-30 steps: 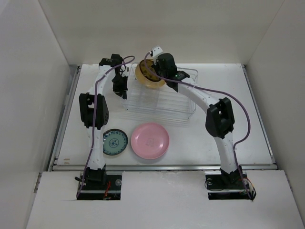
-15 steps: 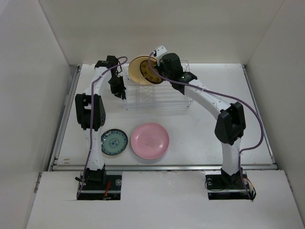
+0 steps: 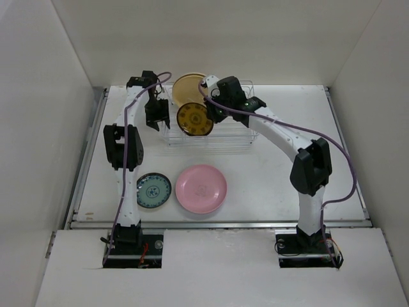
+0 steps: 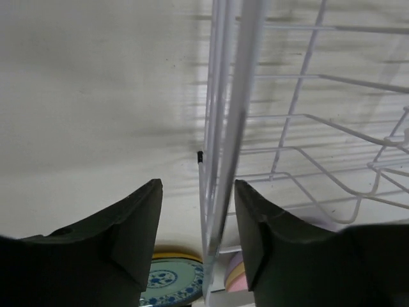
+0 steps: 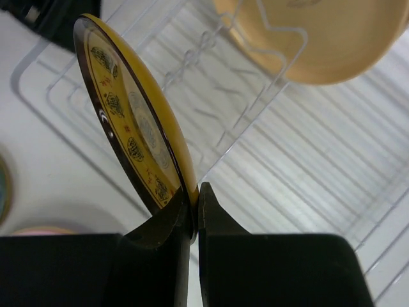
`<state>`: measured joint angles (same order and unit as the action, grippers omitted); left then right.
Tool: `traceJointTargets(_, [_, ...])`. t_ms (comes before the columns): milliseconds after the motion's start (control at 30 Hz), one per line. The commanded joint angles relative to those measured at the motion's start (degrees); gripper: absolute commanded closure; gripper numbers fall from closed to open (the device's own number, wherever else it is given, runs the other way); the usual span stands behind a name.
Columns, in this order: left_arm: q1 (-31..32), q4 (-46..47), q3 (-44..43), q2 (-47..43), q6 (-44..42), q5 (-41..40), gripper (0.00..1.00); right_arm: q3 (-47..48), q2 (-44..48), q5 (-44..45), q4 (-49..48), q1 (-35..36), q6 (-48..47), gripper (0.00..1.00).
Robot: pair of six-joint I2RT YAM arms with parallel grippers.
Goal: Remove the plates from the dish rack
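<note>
My right gripper (image 5: 195, 188) is shut on the rim of a small amber-yellow patterned plate (image 5: 137, 121). It holds the plate (image 3: 195, 119) on edge above the left part of the wire dish rack (image 3: 220, 131). A cream plate (image 3: 187, 86) stands upright in the rack's far left corner and shows too in the right wrist view (image 5: 319, 38). My left gripper (image 4: 197, 183) is open and straddles the rack's left rim wire (image 4: 223, 128) without clamping it. A teal plate (image 3: 154, 190) and a pink plate (image 3: 200, 188) lie flat on the table in front of the rack.
White walls enclose the table on three sides. The table's raised front lip (image 3: 217, 224) runs just beyond the arm bases. The left arm's elbow (image 3: 121, 146) hangs over the table left of the teal plate.
My left gripper has opened off the rack's rim. The right gripper has drawn the amber plate away from the cream plate, toward the near side, turning its face up toward the camera.
</note>
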<state>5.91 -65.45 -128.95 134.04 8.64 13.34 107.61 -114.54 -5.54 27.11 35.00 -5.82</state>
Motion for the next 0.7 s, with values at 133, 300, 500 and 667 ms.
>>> traceJointTargets(133, [-0.81,4.1,4.84,-9.14,-5.91,0.18,0.29,-4.52,10.65,-3.78,2.24,0.42,7.75,1.0])
traceJointTargets(300, [-0.81,4.63,6.94,-14.93,-12.41,4.4,0.25,-3.29,10.65,-3.07,4.79,-0.11,12.76,1.0])
traceJointTargets(500, [-0.81,15.5,14.93,-26.25,-18.31,14.59,0.25,-2.15,10.75,-2.55,6.8,-0.11,17.43,1.0])
traceJointTargets(667, [-0.81,16.33,17.06,-30.06,-22.78,24.7,0.25,-3.72,12.13,-3.24,6.65,-0.11,19.62,1.0])
